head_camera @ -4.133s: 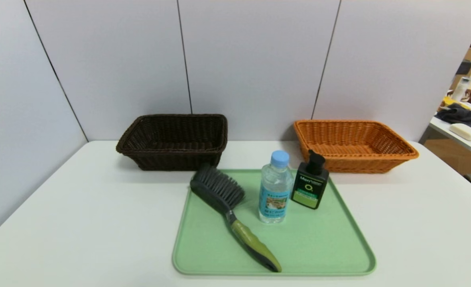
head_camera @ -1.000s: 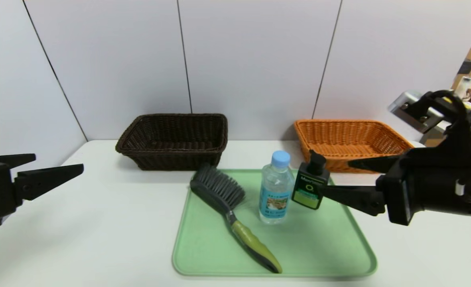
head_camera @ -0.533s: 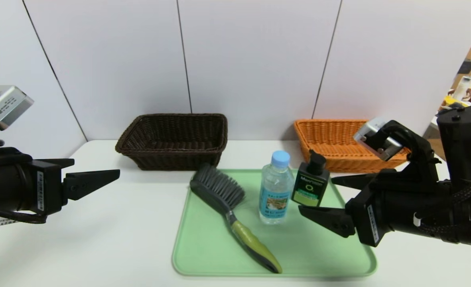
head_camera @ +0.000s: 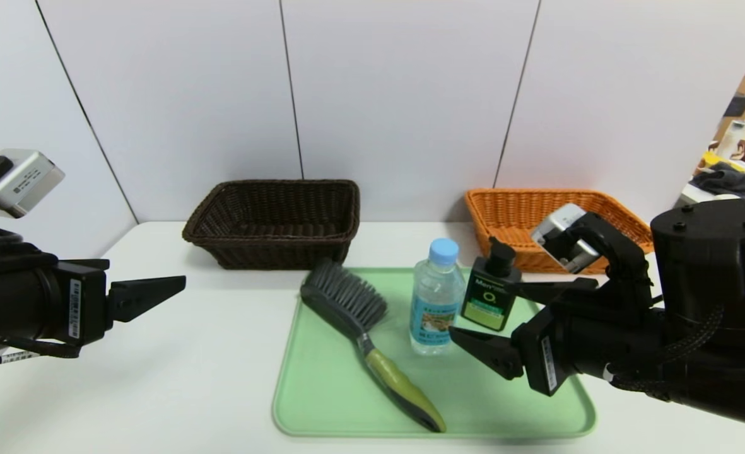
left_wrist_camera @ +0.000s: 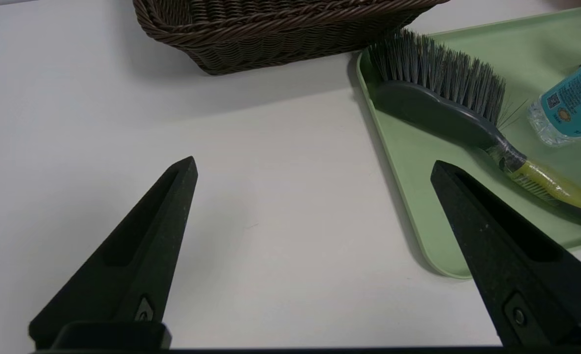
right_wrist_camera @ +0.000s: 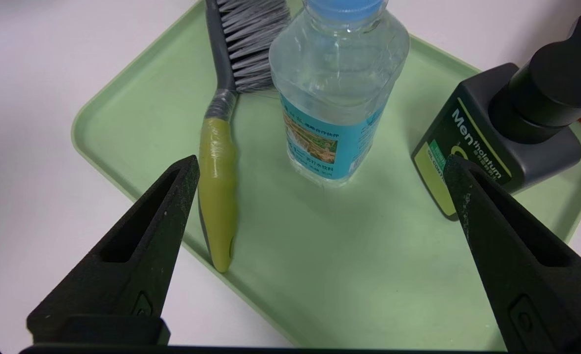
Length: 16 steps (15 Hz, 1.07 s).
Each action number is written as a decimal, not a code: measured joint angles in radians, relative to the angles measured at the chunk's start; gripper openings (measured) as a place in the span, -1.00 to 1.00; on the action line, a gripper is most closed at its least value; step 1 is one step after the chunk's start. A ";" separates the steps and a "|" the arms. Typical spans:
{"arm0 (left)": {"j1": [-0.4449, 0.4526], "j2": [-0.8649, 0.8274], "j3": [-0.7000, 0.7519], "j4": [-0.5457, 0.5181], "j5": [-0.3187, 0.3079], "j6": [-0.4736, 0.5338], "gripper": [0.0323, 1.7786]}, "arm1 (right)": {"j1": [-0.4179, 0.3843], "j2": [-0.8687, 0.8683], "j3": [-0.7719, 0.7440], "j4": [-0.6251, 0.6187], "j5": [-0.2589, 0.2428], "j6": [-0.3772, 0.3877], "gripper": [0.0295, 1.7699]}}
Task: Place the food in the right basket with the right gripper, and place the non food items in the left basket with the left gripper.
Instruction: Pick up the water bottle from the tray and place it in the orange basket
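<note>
Right end effector wide, empty, facing water bottle: likely light, thin-walled, slick; take it mid-label, squeeze gently.

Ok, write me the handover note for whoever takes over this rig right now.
Right gripper: open, empty, over the green tray, aimed at the water bottle.
Left gripper: open, empty, over the table left of the tray.
Water bottle, brush and pump bottle all sit on the tray.
Dark basket and orange basket: nothing in them.
Done: nothing sorted.
Left: bottle to the orange basket; brush and pump bottle to the dark one.
</note>
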 joint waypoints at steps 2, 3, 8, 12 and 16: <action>-0.008 0.003 -0.001 0.000 0.001 0.000 0.90 | 0.000 0.020 0.006 -0.029 -0.016 0.000 0.93; -0.010 0.006 -0.003 0.000 0.000 0.001 0.90 | 0.000 0.034 0.011 -0.056 -0.018 -0.001 0.93; -0.021 0.028 -0.006 0.000 -0.001 0.001 0.90 | 0.000 0.118 0.045 -0.219 -0.029 0.000 0.93; -0.022 0.043 -0.010 0.000 -0.002 0.001 0.90 | -0.004 0.205 0.053 -0.323 -0.033 0.022 0.93; -0.022 0.056 -0.016 0.000 0.000 0.001 0.90 | -0.009 0.287 0.064 -0.447 -0.071 0.039 0.93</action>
